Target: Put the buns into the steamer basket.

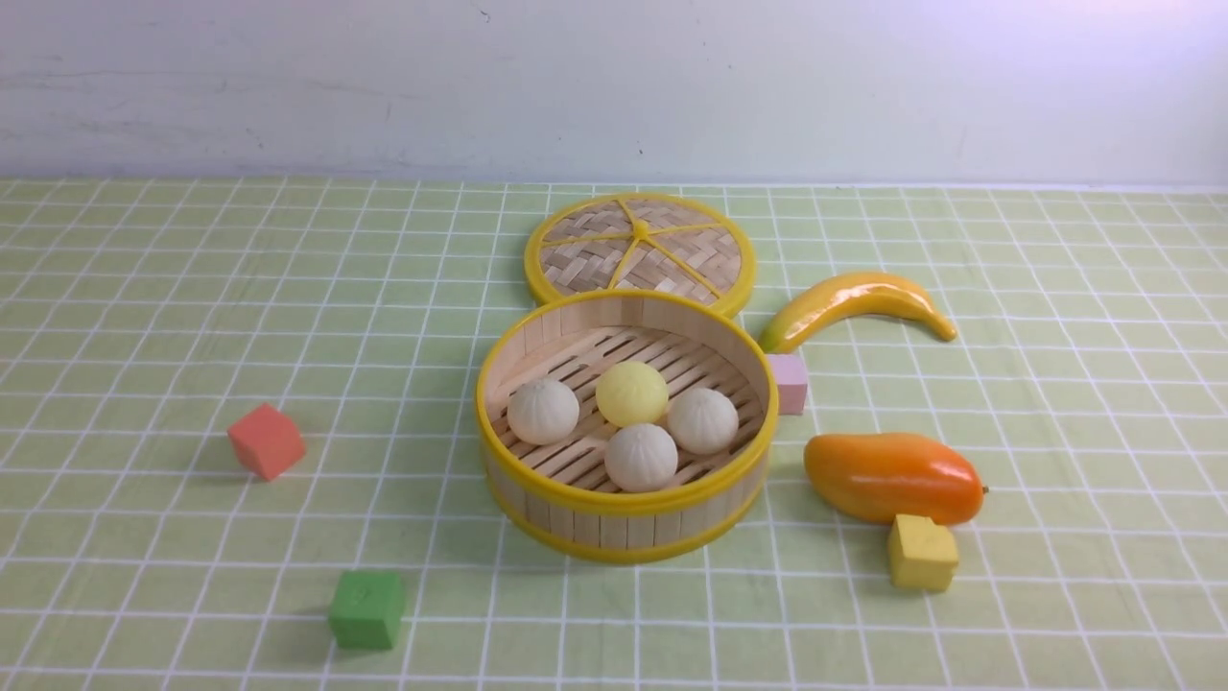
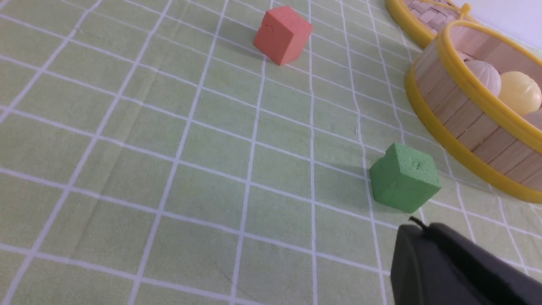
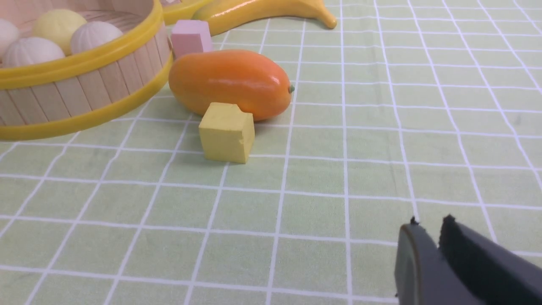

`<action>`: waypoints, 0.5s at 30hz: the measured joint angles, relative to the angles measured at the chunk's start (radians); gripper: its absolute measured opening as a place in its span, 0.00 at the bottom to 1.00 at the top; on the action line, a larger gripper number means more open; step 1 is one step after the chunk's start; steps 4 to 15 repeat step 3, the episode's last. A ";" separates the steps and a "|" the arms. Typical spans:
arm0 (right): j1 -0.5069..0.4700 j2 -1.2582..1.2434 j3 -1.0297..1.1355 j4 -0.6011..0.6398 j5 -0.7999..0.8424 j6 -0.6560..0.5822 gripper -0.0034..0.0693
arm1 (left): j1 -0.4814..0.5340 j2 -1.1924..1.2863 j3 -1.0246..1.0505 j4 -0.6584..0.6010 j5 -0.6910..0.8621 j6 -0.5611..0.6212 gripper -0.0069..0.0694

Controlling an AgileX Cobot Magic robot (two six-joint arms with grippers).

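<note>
The steamer basket (image 1: 624,499) stands at the table's middle. Inside it lie three off-white buns (image 1: 543,410) (image 1: 702,420) (image 1: 641,457) and one pale yellow bun (image 1: 631,393). Neither gripper shows in the front view. In the left wrist view my left gripper (image 2: 417,224) is shut and empty, low over the cloth just short of the green cube (image 2: 404,177), with the basket (image 2: 461,114) beyond. In the right wrist view my right gripper (image 3: 430,224) is slightly open and empty over bare cloth, well apart from the basket (image 3: 84,84).
The woven lid (image 1: 640,251) lies behind the basket. A banana (image 1: 854,302), pink cube (image 1: 790,383), mango (image 1: 892,477) and yellow cube (image 1: 922,552) lie to its right. A red cube (image 1: 266,440) and the green cube (image 1: 366,608) lie to its left.
</note>
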 joint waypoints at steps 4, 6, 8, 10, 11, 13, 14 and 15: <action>0.000 0.000 0.000 0.000 0.000 0.000 0.16 | 0.000 0.000 0.000 0.000 0.000 0.000 0.08; 0.000 0.000 0.000 0.000 0.000 0.000 0.16 | 0.000 0.000 0.000 0.000 0.000 0.000 0.08; 0.000 0.000 0.000 0.000 0.000 0.000 0.16 | 0.000 0.000 0.000 0.000 0.000 0.000 0.08; 0.000 0.000 0.000 0.000 0.000 0.000 0.16 | 0.000 0.000 0.000 0.000 0.000 0.000 0.08; 0.000 0.000 0.000 0.000 0.000 0.000 0.16 | 0.000 0.000 0.000 0.000 0.000 0.000 0.08; 0.000 0.000 0.000 0.000 0.000 0.000 0.16 | 0.000 0.000 0.000 0.000 0.000 0.000 0.08; 0.000 0.000 0.000 0.000 0.000 0.000 0.16 | 0.000 0.000 0.000 0.000 0.000 0.000 0.08; 0.000 0.000 0.000 0.000 0.000 0.000 0.16 | 0.000 0.000 0.000 0.000 0.000 0.000 0.08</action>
